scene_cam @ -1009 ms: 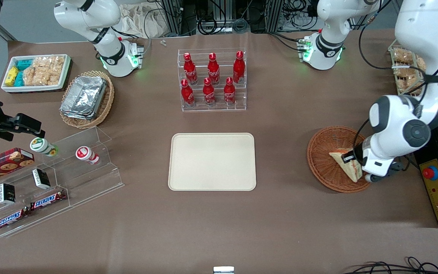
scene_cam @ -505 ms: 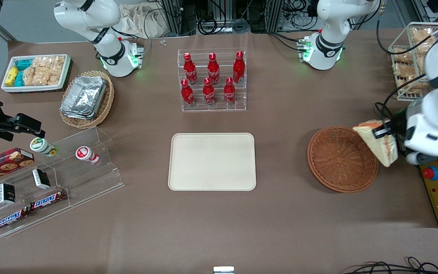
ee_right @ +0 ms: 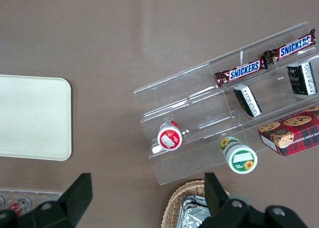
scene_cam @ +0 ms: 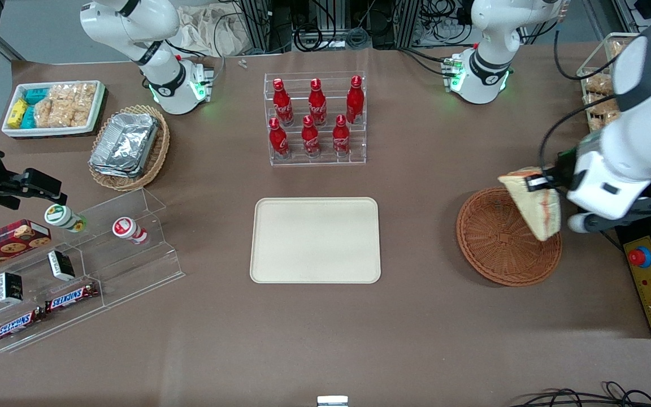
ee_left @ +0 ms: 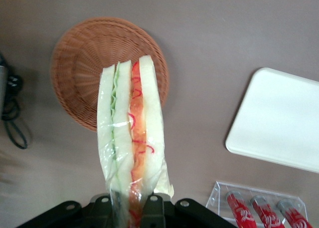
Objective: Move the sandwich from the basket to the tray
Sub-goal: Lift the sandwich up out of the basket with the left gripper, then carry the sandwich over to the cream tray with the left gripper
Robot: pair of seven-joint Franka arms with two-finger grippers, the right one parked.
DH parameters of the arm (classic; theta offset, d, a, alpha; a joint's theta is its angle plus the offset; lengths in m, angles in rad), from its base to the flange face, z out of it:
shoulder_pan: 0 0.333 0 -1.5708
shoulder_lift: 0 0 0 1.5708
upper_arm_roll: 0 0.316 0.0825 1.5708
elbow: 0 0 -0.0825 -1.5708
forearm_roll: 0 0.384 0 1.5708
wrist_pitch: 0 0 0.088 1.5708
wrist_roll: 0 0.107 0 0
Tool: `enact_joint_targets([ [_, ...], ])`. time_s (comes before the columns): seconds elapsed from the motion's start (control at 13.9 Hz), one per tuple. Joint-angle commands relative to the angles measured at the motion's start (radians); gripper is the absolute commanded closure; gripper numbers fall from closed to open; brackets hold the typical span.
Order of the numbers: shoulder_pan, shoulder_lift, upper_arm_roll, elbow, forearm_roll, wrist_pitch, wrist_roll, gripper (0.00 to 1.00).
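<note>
Front view. The working arm's gripper (scene_cam: 540, 183) is clamped on the sandwich (scene_cam: 533, 204), a triangular wedge of pale cream bread with a red-orange filling stripe, and holds it in the air above the edge of the round, shallow, reddish-brown woven wicker basket (scene_cam: 495, 243) that lies toward the working arm's end of the table. The wedge hangs clear of the weave, which suggests a lift high enough to pass the rim before any sideways carry. The flat, rectangular, cream-beige tray (scene_cam: 315, 240) with rounded corners lies bare at mid-table, well apart from the basket, so the transfer is judged as begun but not finished.

Left wrist view. The sandwich (ee_left: 132, 138) projects straight out from the gripper (ee_left: 130, 203), its cut edge facing the camera: cream bread slices with a green layer and a red-orange layer between them, under clear wrap. The fingers (ee_left: 152, 205) are closed nearly together, pinching the wedge at its end, so most of its length is unsupported. The basket (ee_left: 89, 63) lies below it, empty, and a corner of the tray (ee_left: 279, 120) lies off to one side.

Right wrist view. Only one rounded end of the tray (ee_right: 30, 118) appears; the sandwich and gripper do not.
</note>
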Motion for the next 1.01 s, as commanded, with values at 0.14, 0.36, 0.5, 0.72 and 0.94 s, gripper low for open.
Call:
enact_joint_targets([
  [0.14, -0.039, 0.031, -0.044, -0.07, -0.03, 0.123, -0.063, 1.0],
  [0.36, -0.08, 0.039, -0.044, -0.179, -0.03, 0.26, -0.081, 1.0],
  [0.5, -0.111, 0.059, -0.044, -0.253, -0.028, 0.363, -0.083, 1.0],
  [0.72, -0.177, 0.135, -0.043, -0.27, -0.001, 0.43, -0.123, 1.0],
  [0.94, -0.272, 0.235, -0.043, -0.264, 0.08, 0.53, -0.233, 1.0],
])
